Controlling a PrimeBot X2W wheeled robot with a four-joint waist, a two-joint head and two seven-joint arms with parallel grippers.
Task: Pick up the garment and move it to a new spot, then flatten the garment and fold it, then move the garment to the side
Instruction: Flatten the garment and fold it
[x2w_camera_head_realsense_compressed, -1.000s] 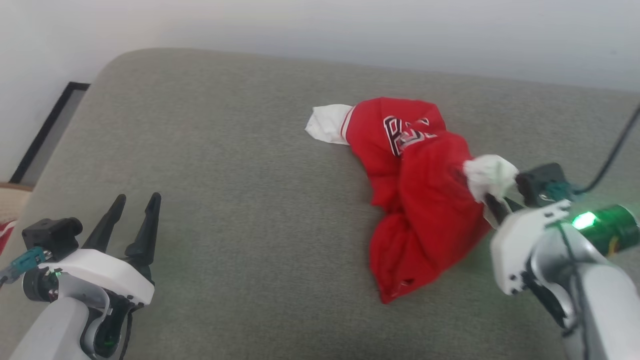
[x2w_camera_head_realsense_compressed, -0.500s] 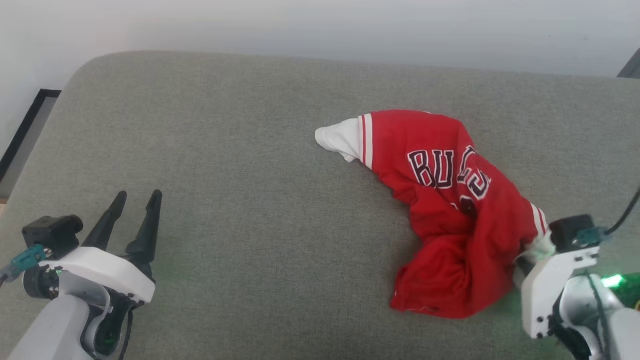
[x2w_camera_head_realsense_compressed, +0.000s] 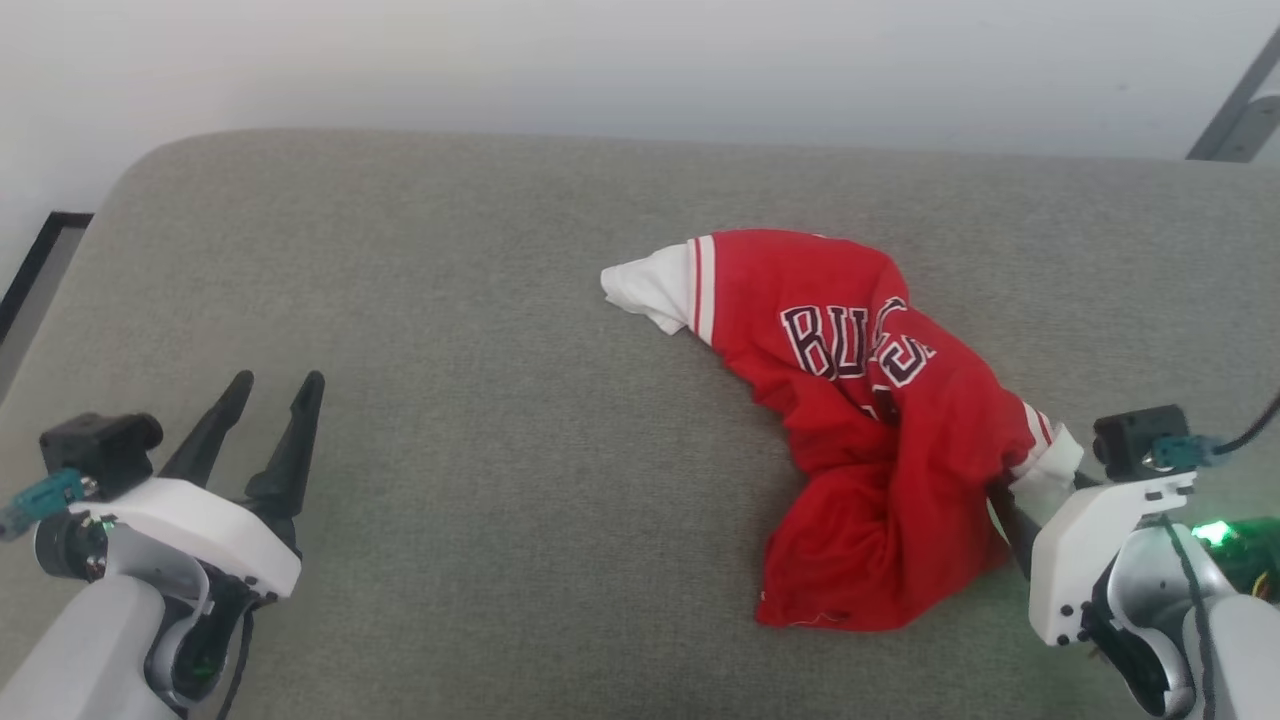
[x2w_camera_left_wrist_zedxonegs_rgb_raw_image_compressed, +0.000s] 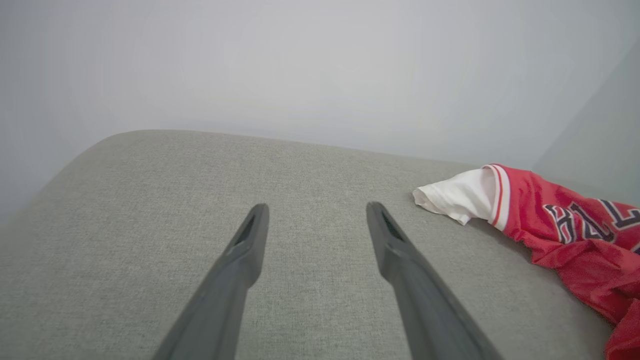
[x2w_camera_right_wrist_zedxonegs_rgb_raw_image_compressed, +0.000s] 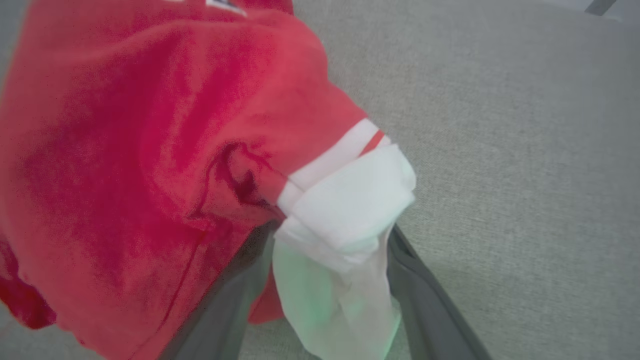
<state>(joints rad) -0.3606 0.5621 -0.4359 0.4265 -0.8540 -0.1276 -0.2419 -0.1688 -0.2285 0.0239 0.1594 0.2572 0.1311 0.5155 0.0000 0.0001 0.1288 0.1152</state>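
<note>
The garment (x2w_camera_head_realsense_compressed: 870, 430), a red jersey with white sleeves and dark lettering, lies crumpled on the right half of the grey cushion (x2w_camera_head_realsense_compressed: 480, 330). One white sleeve (x2w_camera_head_realsense_compressed: 650, 290) points left; the other white sleeve (x2w_camera_right_wrist_zedxonegs_rgb_raw_image_compressed: 350, 210) drapes between the spread fingers of my right gripper (x2w_camera_right_wrist_zedxonegs_rgb_raw_image_compressed: 330, 235), which stands open at the garment's right edge (x2w_camera_head_realsense_compressed: 1010, 500), its tips partly under cloth. My left gripper (x2w_camera_head_realsense_compressed: 277, 385) is open and holds nothing at the lower left, well apart from the garment. In the left wrist view the left gripper (x2w_camera_left_wrist_zedxonegs_rgb_raw_image_compressed: 317, 207) points over bare cushion, with the garment (x2w_camera_left_wrist_zedxonegs_rgb_raw_image_compressed: 565, 225) to its right.
A pale wall (x2w_camera_head_realsense_compressed: 640, 60) rises behind the cushion's far edge. A dark frame (x2w_camera_head_realsense_compressed: 30, 280) stands past the cushion's left end, and a grey metal strut (x2w_camera_head_realsense_compressed: 1235, 110) shows at the top right. Bare cushion lies left of the garment and in front of it.
My right gripper has come down and back with the sleeve and has opened its fingers. The garment has stretched out and settled on the cushion, lettering up. The camera has shifted; the left gripper has moved only a little.
</note>
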